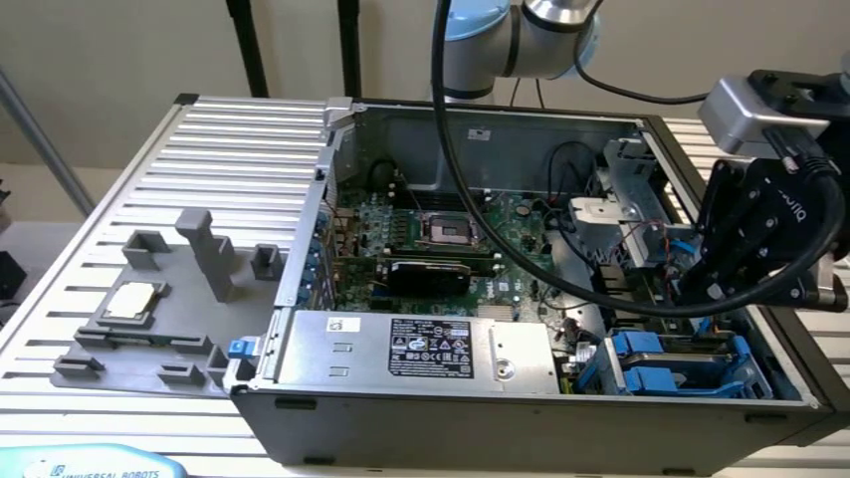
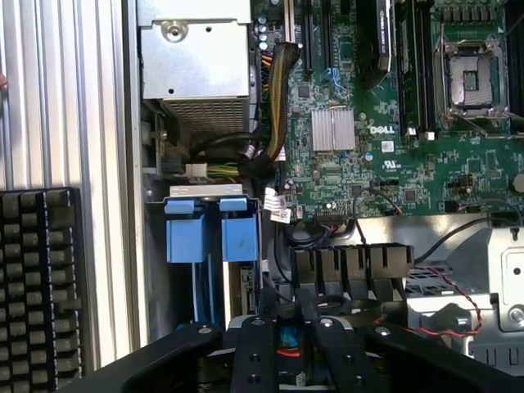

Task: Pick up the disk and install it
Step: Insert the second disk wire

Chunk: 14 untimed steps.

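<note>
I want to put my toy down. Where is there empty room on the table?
The ribbed metal table is bare behind the grey fixture, between it and the open computer case. The fixture's own tray holds a small silver chip. Inside the case it is crowded: motherboard, cables, blue drive rails.

Seen of the disk point(image 2: 241, 237) point(image 1: 660, 349): blue plastic rail frame, tabs outward, standing on edge inside the drive cage point(image 1: 743, 370) at a front corner of the open computer case point(image 1: 531, 418); metal body mostly hidden.
</note>
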Tool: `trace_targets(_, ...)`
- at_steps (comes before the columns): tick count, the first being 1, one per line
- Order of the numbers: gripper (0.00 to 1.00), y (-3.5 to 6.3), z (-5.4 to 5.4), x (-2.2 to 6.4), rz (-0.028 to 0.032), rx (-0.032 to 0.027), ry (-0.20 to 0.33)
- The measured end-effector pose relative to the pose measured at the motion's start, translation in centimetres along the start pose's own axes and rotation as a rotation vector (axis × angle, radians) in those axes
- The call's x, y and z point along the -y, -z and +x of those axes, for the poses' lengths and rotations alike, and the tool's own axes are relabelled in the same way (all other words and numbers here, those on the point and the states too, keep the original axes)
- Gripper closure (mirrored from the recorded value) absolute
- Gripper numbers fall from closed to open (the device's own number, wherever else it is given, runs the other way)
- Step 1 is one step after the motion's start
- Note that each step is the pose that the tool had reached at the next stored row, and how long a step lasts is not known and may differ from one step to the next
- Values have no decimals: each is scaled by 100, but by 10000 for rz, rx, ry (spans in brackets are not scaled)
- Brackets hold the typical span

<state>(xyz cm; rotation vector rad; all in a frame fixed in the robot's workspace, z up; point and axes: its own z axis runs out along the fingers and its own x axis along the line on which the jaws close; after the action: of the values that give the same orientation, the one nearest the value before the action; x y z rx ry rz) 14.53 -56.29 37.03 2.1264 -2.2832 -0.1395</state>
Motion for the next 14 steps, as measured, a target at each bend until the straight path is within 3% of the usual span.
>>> trace_targets(6,84,-5,-3,0,5,-69,-5)
trace_targets(14,84,-28,28,-93,16,-71,24)
